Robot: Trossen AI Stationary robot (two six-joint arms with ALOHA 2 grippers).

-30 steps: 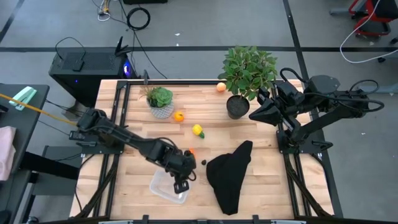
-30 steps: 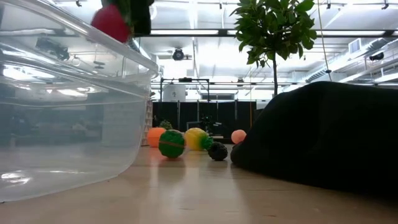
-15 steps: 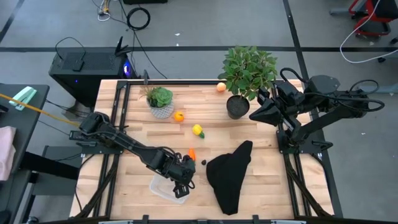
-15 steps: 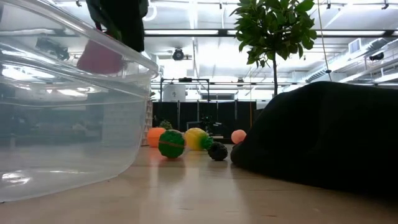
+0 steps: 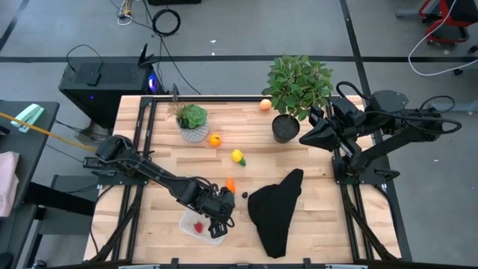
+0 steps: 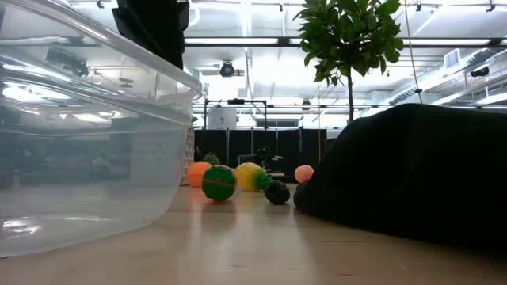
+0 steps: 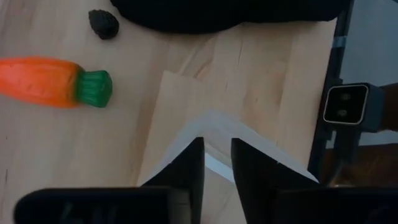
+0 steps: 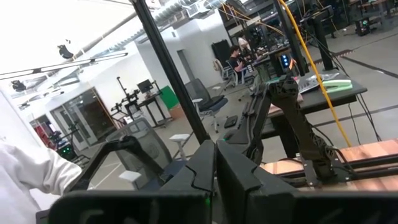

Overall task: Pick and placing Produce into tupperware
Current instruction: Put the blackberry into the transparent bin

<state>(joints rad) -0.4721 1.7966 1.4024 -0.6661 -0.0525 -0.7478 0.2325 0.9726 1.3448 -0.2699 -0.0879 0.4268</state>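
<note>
A small red piece of produce (image 5: 199, 226) lies inside the tupperware (image 5: 188, 223), just beside the left claw (image 5: 221, 221), which hangs over the container's edge nearest the black cloth (image 5: 276, 209). Its fingers (image 7: 189, 168) stand a narrow gap apart and hold nothing. The carrot (image 7: 53, 82) lies on the tabletop (image 5: 314, 217) just beyond the claw, a small dark piece (image 7: 103, 23) near it by the cloth; the yellow piece (image 5: 237, 157), orange piece (image 5: 214, 140) and peach piece (image 5: 265, 104) sit farther off, toward the potted plants (image 5: 299, 86). The right claw (image 8: 216, 163) waits well apart, high over the tabletop's right side, fingers pressed together on nothing.

The likely trouble: the claw sits low at the rim — lifting out at a slant could catch the light container and drag or tip it, spilling the red piece. Going for the carrot, a sweep too low could roll it under the cloth.
</note>
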